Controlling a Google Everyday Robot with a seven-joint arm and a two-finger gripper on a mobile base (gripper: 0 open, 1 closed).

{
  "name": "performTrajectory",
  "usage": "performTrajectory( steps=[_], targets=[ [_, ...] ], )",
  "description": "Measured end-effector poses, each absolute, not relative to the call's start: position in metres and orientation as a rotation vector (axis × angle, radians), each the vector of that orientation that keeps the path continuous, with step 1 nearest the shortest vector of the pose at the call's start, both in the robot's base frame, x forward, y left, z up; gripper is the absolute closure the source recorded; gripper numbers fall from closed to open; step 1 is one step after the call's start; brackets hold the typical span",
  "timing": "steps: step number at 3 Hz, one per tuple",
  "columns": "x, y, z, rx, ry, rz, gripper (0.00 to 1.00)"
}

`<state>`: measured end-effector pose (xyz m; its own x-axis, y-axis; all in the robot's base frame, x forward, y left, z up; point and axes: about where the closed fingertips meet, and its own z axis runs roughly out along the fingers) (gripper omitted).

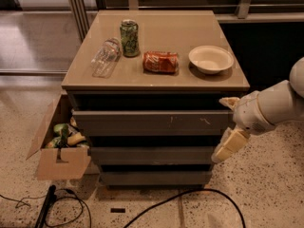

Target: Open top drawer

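The top drawer (142,122) is the widest grey-brown front of the cabinet, just under the tan top, with pale scuffs right of centre. A dark gap shows above it. My gripper (227,125) is at the drawer front's right end, on a white arm reaching in from the right. It is open: one cream finger (228,101) lies level with the front's upper edge and the other finger (229,146) hangs below its lower edge. It holds nothing.
On the cabinet top (161,80) stand a green can (129,38), a lying clear bottle (106,56), a crushed red can (161,61) and a white bowl (211,59). Two narrower drawers (152,155) sit below. An open cardboard box (59,146) stands at the left; cables (190,198) cross the floor.
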<state>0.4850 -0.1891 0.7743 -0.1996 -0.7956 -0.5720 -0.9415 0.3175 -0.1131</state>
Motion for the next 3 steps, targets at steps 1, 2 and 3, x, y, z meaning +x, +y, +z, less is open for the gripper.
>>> performTrajectory(
  steps=[1,2,3],
  targets=[
    [0.496,-0.182,0.752,-1.515,2.069,0.373,0.00],
    [0.513,-0.172,0.729,-1.509,2.069,0.364,0.00],
    [0.535,-0.160,0.720,-1.514,2.029,0.327,0.00]
  ],
)
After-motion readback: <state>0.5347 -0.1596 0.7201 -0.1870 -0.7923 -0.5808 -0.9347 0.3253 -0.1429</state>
